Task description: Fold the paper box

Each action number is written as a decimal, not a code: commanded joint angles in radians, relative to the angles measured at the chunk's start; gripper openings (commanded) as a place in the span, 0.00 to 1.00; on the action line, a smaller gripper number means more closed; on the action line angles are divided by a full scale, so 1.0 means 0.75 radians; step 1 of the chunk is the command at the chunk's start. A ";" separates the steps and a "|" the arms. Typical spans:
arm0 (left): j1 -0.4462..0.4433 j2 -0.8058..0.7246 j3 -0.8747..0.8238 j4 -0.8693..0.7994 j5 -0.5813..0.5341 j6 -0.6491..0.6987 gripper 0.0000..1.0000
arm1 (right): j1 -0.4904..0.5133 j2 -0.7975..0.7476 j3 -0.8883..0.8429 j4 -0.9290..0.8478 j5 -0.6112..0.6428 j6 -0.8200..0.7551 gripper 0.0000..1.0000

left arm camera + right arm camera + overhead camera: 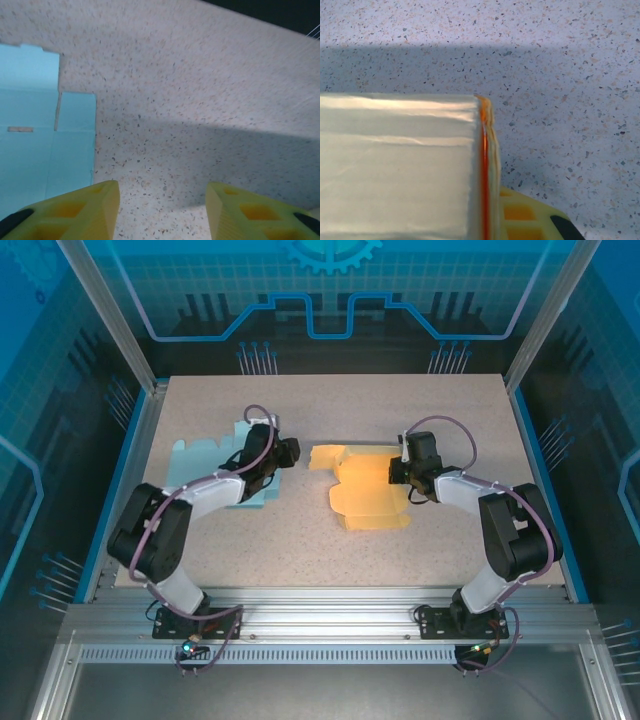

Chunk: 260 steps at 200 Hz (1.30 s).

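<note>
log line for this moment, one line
left gripper open over table, beside blue sheet | right gripper shut on orange box flap | box mostly flat

A robot lab cell: aluminium-profile frame (320, 625), blue circuit-print walls (320, 300) around a speckled table (330, 420)

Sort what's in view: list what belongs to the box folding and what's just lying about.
Belongs to the job:
- orange paper box blank, one flap pinched
- right fingers, shut on that flap
- left fingers, open, holding nothing

Just lying about, as far as this shows:
- blue paper blank, flat on the table, not gripped
</note>
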 commanded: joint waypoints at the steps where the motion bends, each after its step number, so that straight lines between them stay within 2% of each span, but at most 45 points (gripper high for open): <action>1: 0.009 0.081 0.081 0.033 0.003 -0.036 0.49 | 0.007 0.024 0.021 -0.008 -0.024 -0.003 0.00; 47: 0.000 0.236 0.175 0.046 0.123 0.014 0.48 | 0.008 0.025 0.024 -0.010 -0.024 -0.005 0.00; 128: -0.068 0.253 0.110 0.204 0.317 0.126 0.49 | 0.007 0.030 0.028 -0.012 -0.027 -0.005 0.00; 223: -0.165 0.244 0.044 0.262 0.372 0.127 0.48 | 0.011 0.031 0.028 -0.014 -0.025 -0.005 0.00; 260: -0.228 0.210 0.004 0.232 0.358 0.208 0.48 | 0.011 0.031 0.027 -0.014 -0.025 -0.005 0.00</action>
